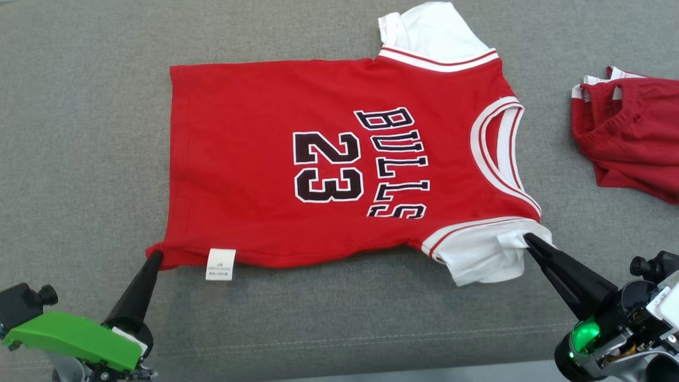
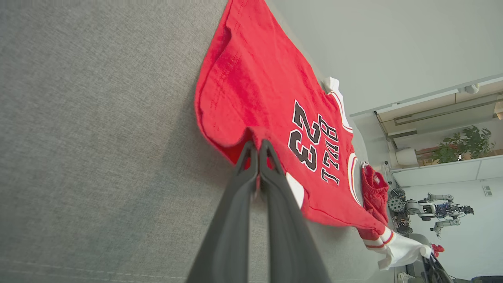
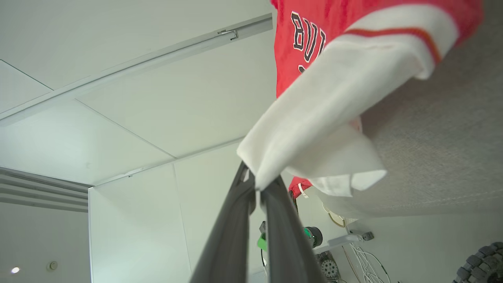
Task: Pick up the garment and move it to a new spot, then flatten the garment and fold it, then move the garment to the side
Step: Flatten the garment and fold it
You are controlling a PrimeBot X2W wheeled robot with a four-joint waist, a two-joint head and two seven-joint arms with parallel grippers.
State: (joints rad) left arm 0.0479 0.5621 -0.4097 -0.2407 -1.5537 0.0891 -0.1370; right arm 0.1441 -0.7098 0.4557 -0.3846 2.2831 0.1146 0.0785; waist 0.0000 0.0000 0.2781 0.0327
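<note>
The garment [image 1: 254, 159] is a red jersey with white sleeves and black "BULLS 23" lettering, spread across the grey cushion with its hem to the left. My left gripper [image 1: 154, 256] is shut on the near hem corner, beside a white care label [image 1: 220, 263]; in the left wrist view the gripper [image 2: 256, 144] pinches that red corner of the garment [image 2: 251, 78]. My right gripper [image 1: 528, 240] is shut on the near white sleeve [image 1: 480, 254]. In the right wrist view the gripper [image 3: 255, 184] clamps the sleeve's [image 3: 314, 129] edge, which hangs bunched and lifted.
A crumpled pair of red shorts [image 1: 631, 132] lies at the right edge of the grey cushion [image 1: 79, 132]. Bare cushion stretches to the left and along the front, where a seam [image 1: 371, 334] runs. A potted plant [image 2: 463, 143] and other machines [image 2: 428, 208] stand far off.
</note>
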